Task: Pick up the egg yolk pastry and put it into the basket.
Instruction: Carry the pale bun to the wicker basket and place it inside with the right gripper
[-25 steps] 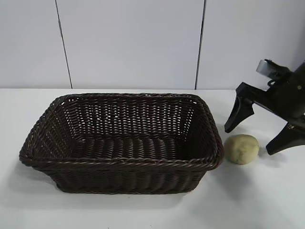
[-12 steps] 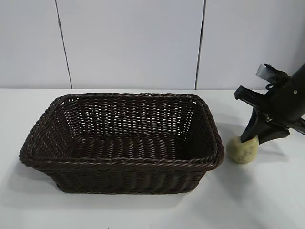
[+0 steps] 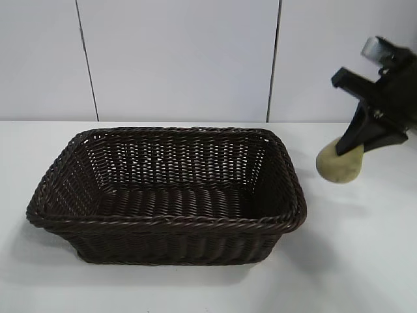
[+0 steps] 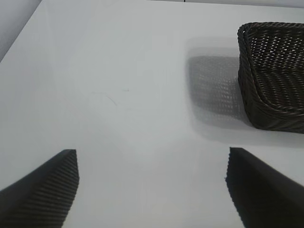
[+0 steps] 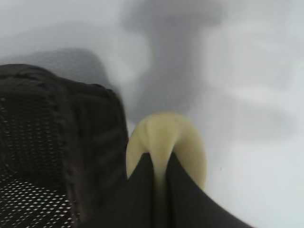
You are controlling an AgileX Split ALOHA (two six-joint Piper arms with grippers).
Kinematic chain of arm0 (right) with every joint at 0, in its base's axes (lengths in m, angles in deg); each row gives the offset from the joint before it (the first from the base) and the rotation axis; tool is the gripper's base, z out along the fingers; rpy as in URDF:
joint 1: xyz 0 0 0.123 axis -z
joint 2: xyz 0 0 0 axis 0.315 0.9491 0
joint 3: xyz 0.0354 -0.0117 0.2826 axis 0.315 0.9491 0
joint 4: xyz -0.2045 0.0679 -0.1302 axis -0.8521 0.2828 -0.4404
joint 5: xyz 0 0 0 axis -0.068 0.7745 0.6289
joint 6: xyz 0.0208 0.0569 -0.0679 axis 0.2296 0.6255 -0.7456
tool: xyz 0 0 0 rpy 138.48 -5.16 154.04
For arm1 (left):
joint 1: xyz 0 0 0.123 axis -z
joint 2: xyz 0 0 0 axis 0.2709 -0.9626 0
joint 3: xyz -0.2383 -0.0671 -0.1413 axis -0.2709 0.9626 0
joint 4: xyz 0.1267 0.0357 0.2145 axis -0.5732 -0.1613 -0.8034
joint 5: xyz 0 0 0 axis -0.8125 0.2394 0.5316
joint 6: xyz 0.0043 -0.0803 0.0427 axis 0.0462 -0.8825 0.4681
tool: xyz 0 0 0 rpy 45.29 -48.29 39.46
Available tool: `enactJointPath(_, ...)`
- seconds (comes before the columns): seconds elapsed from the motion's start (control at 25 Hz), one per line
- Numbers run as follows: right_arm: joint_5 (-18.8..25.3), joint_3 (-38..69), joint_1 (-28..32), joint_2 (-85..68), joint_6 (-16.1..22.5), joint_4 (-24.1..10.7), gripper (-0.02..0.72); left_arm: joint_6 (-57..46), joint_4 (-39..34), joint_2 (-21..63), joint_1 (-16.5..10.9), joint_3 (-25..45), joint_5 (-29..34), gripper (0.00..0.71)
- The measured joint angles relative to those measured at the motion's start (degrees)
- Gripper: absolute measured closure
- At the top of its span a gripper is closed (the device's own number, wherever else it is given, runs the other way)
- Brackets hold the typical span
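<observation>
My right gripper (image 3: 352, 147) is shut on the pale cream-yellow egg yolk pastry (image 3: 340, 166) and holds it in the air to the right of the basket (image 3: 167, 223), above the table. In the right wrist view the pastry (image 5: 164, 133) is squeezed between the two black fingers (image 5: 142, 190), with the basket's corner (image 5: 90, 118) beside it. The dark brown wicker basket stands empty on the white table. My left gripper (image 4: 152, 190) is open and empty over bare table, off to the side of the basket (image 4: 270, 109); it does not show in the exterior view.
A white panelled wall (image 3: 176, 59) stands behind the table. The white table (image 3: 352, 261) runs around the basket on all sides.
My right gripper came down onto the pastry, closed on it and has lifted it off the table, moving up and slightly right. The basket has not moved.
</observation>
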Motion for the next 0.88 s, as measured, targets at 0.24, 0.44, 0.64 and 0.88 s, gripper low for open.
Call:
enactJointPath(0.24,3.86,0.00,0.00,-9.46,2.48,0.00,0.680,0.00,-0.05,0.00,0.00,0.00,0.00,0.095)
enactJointPath(0.44,2.81,0.13,-2.50,-10.15,2.88,1.21,0.680,0.00,-0.05,0.00,0.00,0.00,0.00,0.095)
enactJointPath(0.64,-4.65,0.17,-13.44,-9.29,3.20,4.23,0.680,0.00,-0.05,0.00,0.00,0.00,0.00,0.095)
enactJointPath(0.88,-11.42,0.17,-25.23,-2.41,2.40,8.30,0.680,0.00,-0.05,0.00,0.00,0.00,0.00,0.095)
